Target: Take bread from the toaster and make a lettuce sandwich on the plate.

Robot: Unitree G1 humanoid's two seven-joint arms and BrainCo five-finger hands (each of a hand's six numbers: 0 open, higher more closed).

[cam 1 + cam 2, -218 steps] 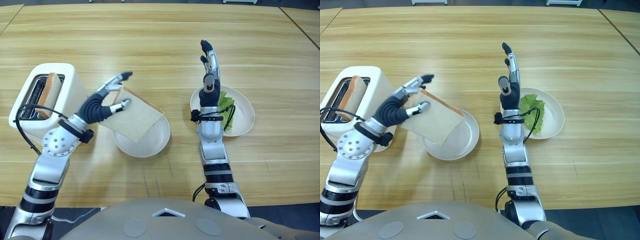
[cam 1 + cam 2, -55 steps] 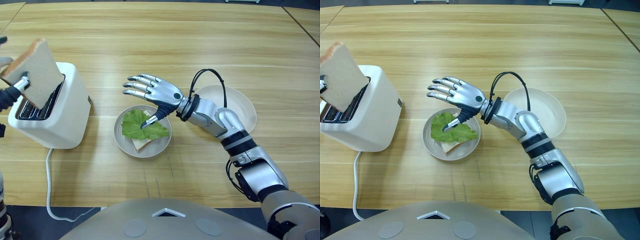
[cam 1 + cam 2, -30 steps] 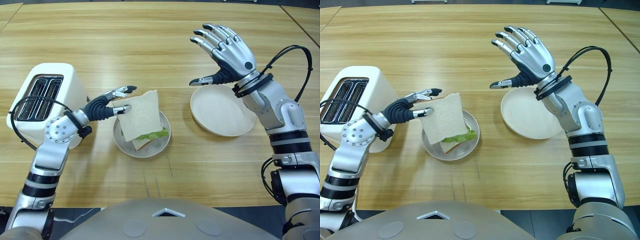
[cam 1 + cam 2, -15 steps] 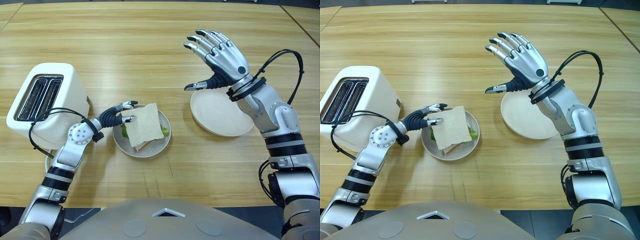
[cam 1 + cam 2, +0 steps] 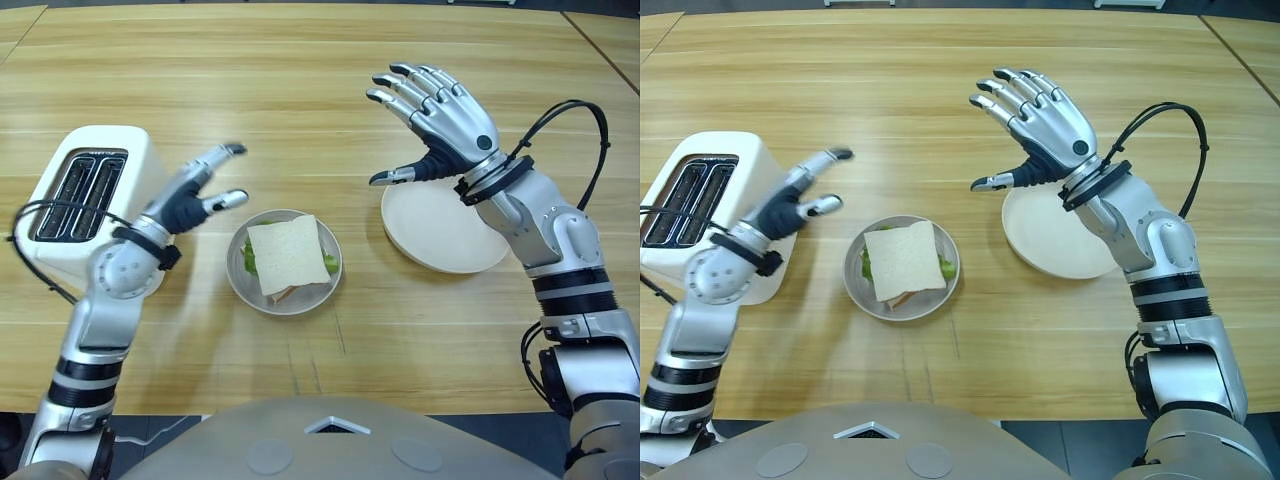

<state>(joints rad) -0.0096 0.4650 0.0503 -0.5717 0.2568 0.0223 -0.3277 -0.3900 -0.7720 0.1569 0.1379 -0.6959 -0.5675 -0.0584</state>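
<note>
There's the sandwich [image 5: 288, 255], lying flat on the grey plate [image 5: 284, 309] at the middle of the desk [image 5: 300, 70], its top slice of bread squared over green lettuce [image 5: 247, 260] that peeks out at both sides. The left robot hand [image 5: 190, 195] hangs just left of the plate, between it and the white toaster [image 5: 140, 165], fingers spread, holding nothing. Over on the right, the right robot hand [image 5: 447, 115] hovers wide open above the far rim of a second, cream plate [image 5: 440, 235], gripping nothing either.
</note>
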